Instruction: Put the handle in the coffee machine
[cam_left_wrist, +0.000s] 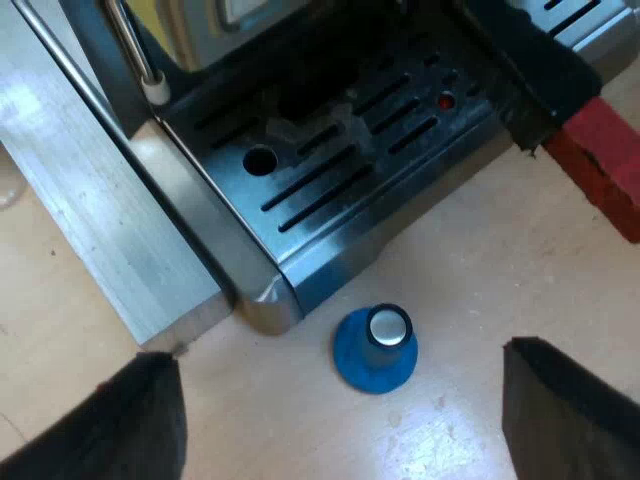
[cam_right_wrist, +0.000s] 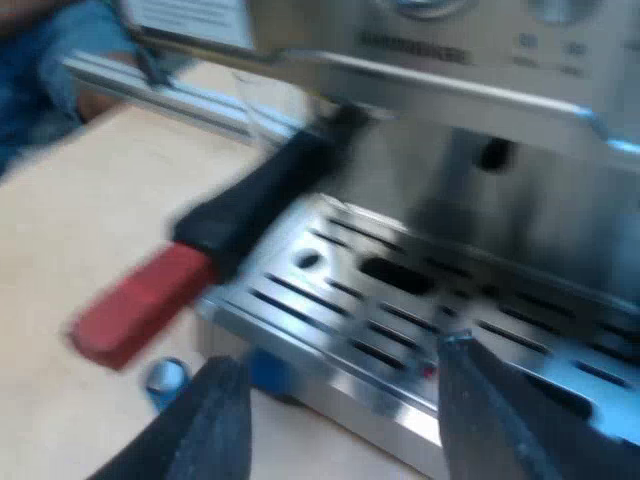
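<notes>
Handle looks seated in machine front; left gripper and right gripper spread, empty; locking twist probably next.

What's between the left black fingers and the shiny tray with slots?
A round blue tamper with a silver top stands on the pale table between the black fingers and the slotted metal drip tray, in the left wrist view.

A blue tamper with a shiny metal top stands upright on the pale wooden table — near the end of a grey aluminium rail, not touching it — with blue fabric showing past the table.
</notes>
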